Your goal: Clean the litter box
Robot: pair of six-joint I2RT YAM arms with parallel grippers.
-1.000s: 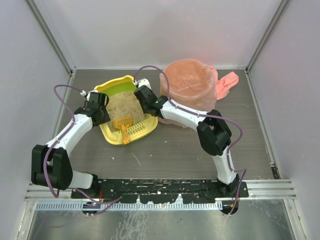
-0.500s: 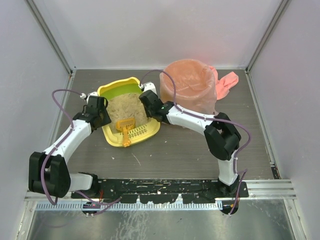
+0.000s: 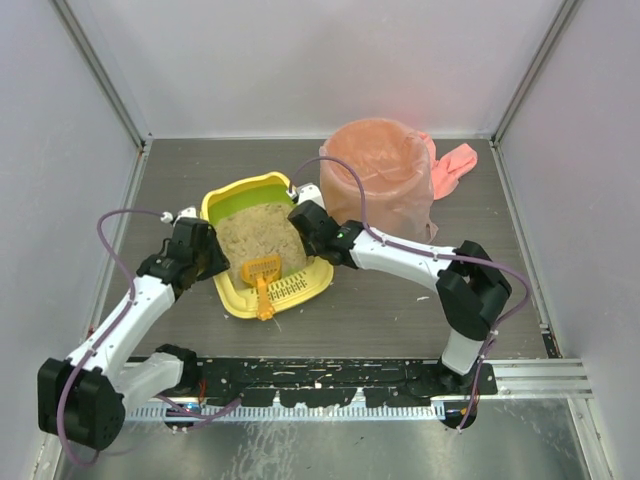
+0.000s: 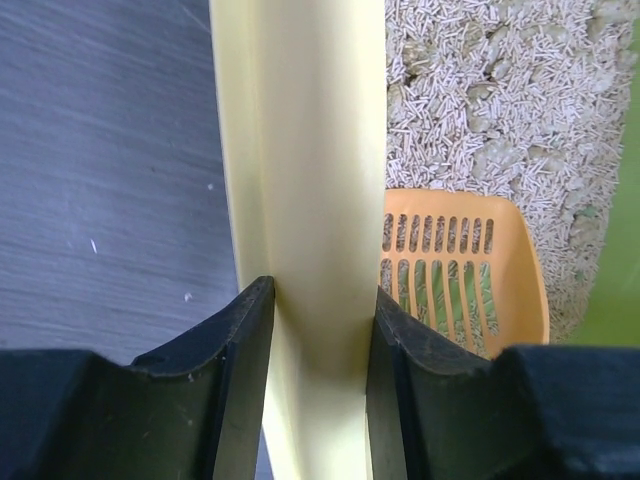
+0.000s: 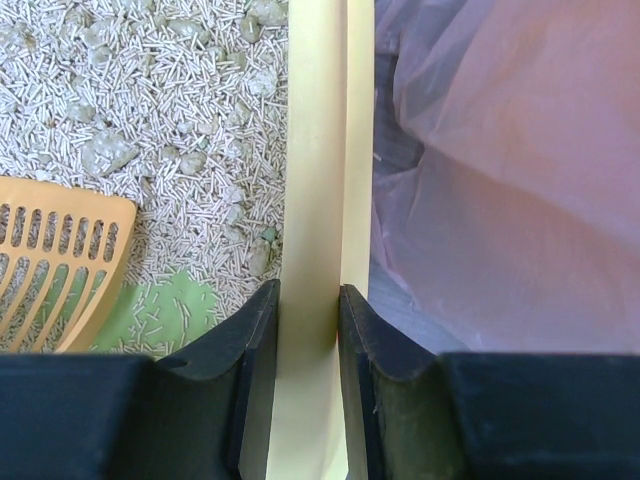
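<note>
While left jaws and right jaws each clamp a rim of the litter box, a scoop lies between them.

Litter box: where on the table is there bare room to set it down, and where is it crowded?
Bare table lies in front of the litter box, up to the arm bases, and in the back-left corner behind it. Crowded: the gap between box and pink-lined bin, filled by the right arm.
</note>
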